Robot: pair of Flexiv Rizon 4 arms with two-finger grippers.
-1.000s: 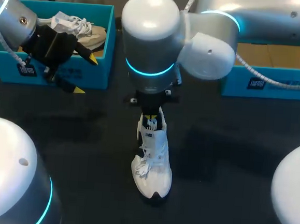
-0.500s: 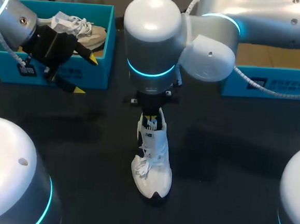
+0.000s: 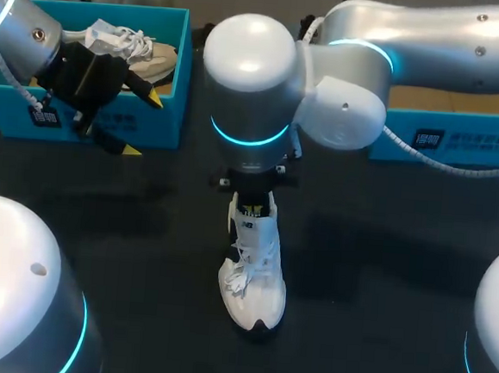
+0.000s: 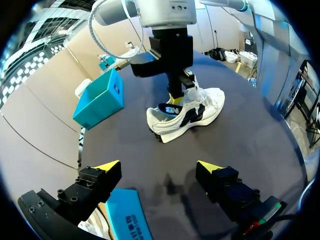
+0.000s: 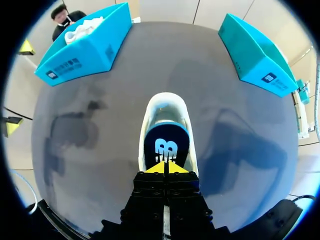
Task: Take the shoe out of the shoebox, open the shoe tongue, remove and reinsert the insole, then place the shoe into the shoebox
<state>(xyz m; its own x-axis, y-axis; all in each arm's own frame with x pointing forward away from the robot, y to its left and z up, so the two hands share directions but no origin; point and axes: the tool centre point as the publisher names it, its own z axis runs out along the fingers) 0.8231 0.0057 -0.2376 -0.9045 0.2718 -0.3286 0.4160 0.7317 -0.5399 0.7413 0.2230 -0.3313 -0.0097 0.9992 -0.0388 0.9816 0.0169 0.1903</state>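
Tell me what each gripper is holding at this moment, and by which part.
The right gripper pinches the insole by its heel end, at the opening of the white sneaker. The left gripper is open and holds nothing.

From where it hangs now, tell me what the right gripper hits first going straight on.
Most likely the dark blue insole inside the white sneaker: it lies right ahead of the right gripper, though whether they already touch is unclear.

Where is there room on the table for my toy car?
Two bare patches of table: between the left shoebox and the white shoe, and between that shoe and the right shoebox. Crowded: the middle, where the right gripper pinches the insole, and by the left shoebox, under the open left gripper.
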